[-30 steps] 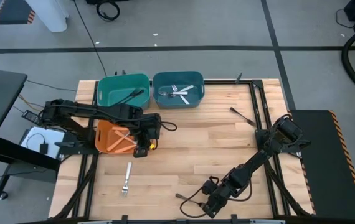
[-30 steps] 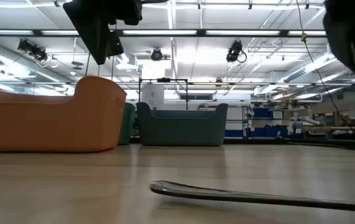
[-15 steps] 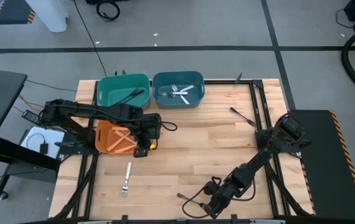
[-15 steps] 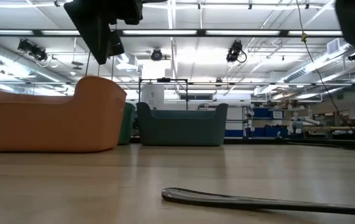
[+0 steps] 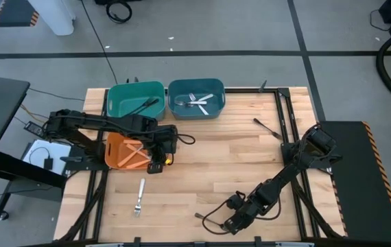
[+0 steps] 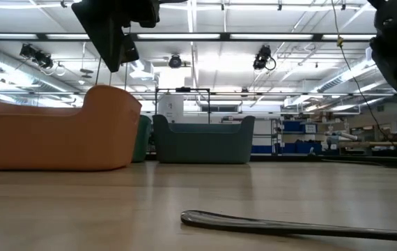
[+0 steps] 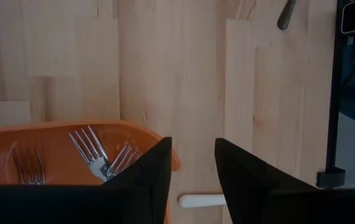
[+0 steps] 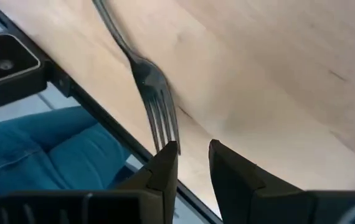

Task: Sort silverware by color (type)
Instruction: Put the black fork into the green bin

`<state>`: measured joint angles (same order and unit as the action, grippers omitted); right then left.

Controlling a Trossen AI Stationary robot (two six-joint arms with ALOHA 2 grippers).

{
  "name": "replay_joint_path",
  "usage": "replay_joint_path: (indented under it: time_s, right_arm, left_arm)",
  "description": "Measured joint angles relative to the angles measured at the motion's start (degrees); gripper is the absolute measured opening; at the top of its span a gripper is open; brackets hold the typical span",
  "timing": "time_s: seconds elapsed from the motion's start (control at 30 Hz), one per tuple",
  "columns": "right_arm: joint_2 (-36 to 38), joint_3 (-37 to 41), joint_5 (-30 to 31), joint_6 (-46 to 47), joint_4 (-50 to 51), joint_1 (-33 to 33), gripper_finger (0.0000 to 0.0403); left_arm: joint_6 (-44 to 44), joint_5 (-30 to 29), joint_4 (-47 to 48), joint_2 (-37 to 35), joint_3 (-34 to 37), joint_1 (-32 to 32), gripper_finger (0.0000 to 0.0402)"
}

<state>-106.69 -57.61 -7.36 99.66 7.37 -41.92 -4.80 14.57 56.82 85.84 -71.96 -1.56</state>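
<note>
A dark grey fork [image 5: 204, 218] lies flat on the table by the near edge; the low view shows its handle [image 6: 268, 224]. My right gripper [image 8: 193, 158] slants down just right of it, open by a narrow gap, at the tips of the tines [image 8: 160, 121]. My left gripper [image 7: 193, 168] hangs open above the right rim of the orange bin [image 5: 123, 152], which holds forks [image 7: 93, 152]. A pale fork [image 5: 139, 197] lies on the table in front of that bin. Another dark fork [image 5: 267, 128] lies at the far right. My right gripper has one fingertip [image 8: 167, 155] at the tips of the fork's tines [image 8: 168, 140], slanting down from the table's right. I cannot tell whether it touches them. The fork lies flat on the table.
A green bin [image 5: 135, 100] with a black fork and a blue bin [image 5: 195, 97] with silver forks stand side by side at the far edge. A black frame rail [image 5: 288, 130] runs along the table's right side. The near table edge is close to my right gripper.
My right gripper has rolled a little about its own pointing line beside the dark grey fork. The fork has slid a short way toward the table's right, staying flat.
</note>
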Motion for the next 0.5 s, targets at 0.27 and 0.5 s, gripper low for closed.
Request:
replay_joint_path:
  time_s: [0.27, 0.5]
  right_arm:
    - [0.0, 1.7, 0.1, 0.6, -6.4, 0.0, 0.0098]
    - [0.0, 1.9, 0.3, 0.7, -5.9, 0.1, 0.0098]
  left_arm:
    - [0.0, 0.0, 0.0, 0.0, 0.0, 0.0, 0.0132]
    - [0.9, 0.0, 0.0, 0.0, 0.0, 0.0, 0.0132]
